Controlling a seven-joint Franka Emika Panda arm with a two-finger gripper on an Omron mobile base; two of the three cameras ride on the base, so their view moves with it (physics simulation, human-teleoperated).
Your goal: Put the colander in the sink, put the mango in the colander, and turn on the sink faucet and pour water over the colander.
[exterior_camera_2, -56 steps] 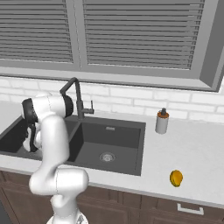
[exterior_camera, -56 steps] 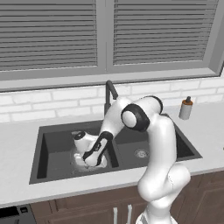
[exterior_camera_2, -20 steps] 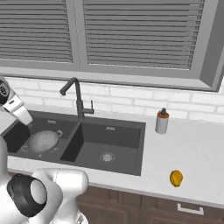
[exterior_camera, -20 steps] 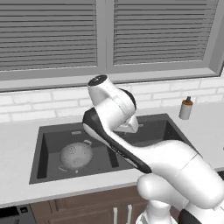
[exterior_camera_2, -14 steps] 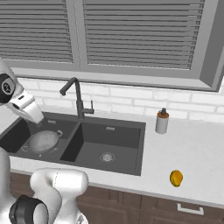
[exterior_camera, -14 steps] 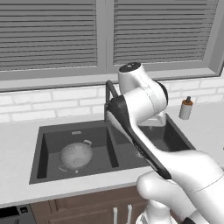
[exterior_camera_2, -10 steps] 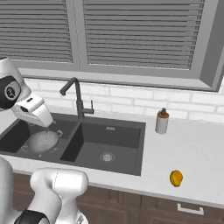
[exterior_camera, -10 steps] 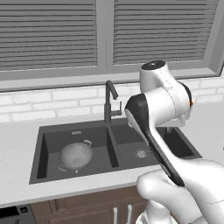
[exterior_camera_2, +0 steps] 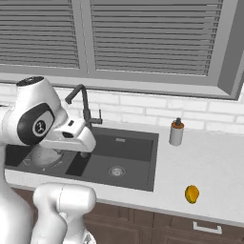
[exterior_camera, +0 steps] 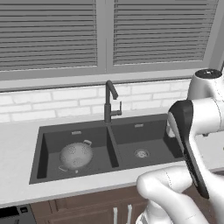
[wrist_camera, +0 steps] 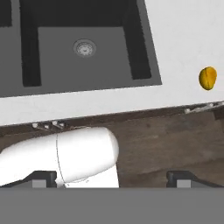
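The silver perforated colander [exterior_camera: 75, 155] sits upright in the left basin of the dark double sink [exterior_camera: 113, 148]. The orange-yellow mango [exterior_camera_2: 192, 194] lies on the white counter right of the sink, near the front edge; in the hand view the mango [wrist_camera: 208, 78] is at the upper right. My gripper [wrist_camera: 111, 177] hangs open and empty high above the counter's front edge, looking down on the right basin of the sink [wrist_camera: 148, 48], well left of the mango. The dark gooseneck faucet [exterior_camera: 108, 100] stands behind the divider; no water is running.
A beige soap bottle [exterior_camera_2: 177, 132] stands on the counter behind the sink's right corner. Wooden cabinet fronts with handles [wrist_camera: 199, 107] run below the counter edge. A white brick wall and a shuttered window close the back.
The arm has swung from above the left basin rightward across the sink. The colander stays where it was in the left basin, and the mango has not moved.
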